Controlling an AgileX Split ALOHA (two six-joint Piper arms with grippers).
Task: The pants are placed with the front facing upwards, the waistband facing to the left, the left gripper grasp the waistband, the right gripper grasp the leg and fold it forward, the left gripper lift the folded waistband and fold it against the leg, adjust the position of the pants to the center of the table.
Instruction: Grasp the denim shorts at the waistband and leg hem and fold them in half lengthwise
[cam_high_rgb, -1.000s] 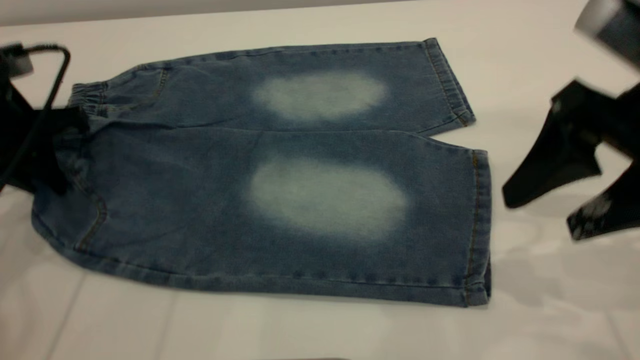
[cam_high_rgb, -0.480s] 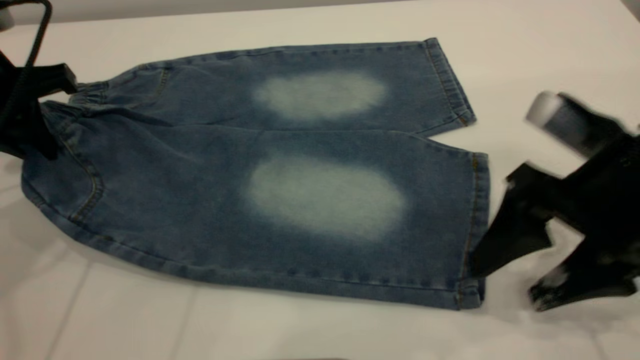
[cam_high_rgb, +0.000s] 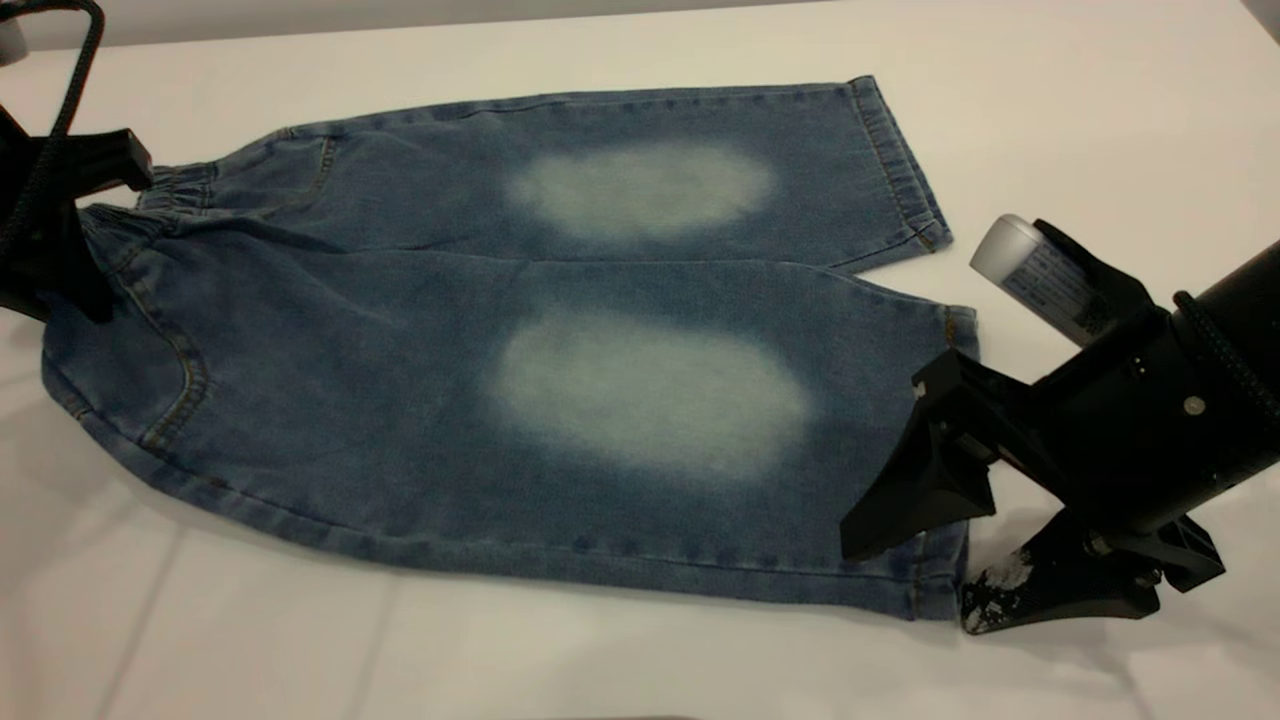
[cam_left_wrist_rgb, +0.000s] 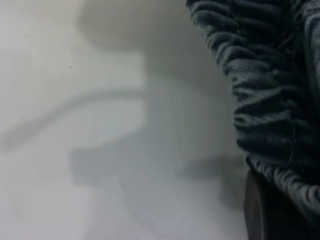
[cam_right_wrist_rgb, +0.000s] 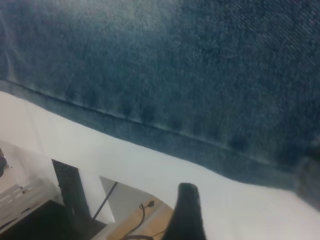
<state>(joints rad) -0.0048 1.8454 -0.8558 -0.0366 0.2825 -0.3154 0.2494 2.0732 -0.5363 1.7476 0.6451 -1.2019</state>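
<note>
The pants (cam_high_rgb: 640, 390) lie flat on the white table (cam_high_rgb: 1050, 120), front side up with a pale oval on each leg. Their ruffled waistband (cam_high_rgb: 175, 185) points left. My left gripper (cam_high_rgb: 60, 260) is at the far left, shut on the waistband. In the left wrist view the gathered waistband (cam_left_wrist_rgb: 265, 100) rests over one dark finger (cam_left_wrist_rgb: 257, 210). My right gripper (cam_high_rgb: 915, 580) is open at the near leg's hem corner, one finger above the denim and one at the table beside it. The right wrist view shows the leg's side seam and one fingertip (cam_right_wrist_rgb: 186, 215).
The table's far edge (cam_high_rgb: 400, 25) runs along the top of the exterior view. In the right wrist view the near table edge (cam_right_wrist_rgb: 125, 170) shows, with a dark stand (cam_right_wrist_rgb: 67, 192) and a cable (cam_right_wrist_rgb: 142, 210) on the floor below. White tabletop surrounds the pants.
My right gripper came down and leftward to the near leg's hem corner. The left gripper drew the waistband slightly left and up a second ago and has since held still.
</note>
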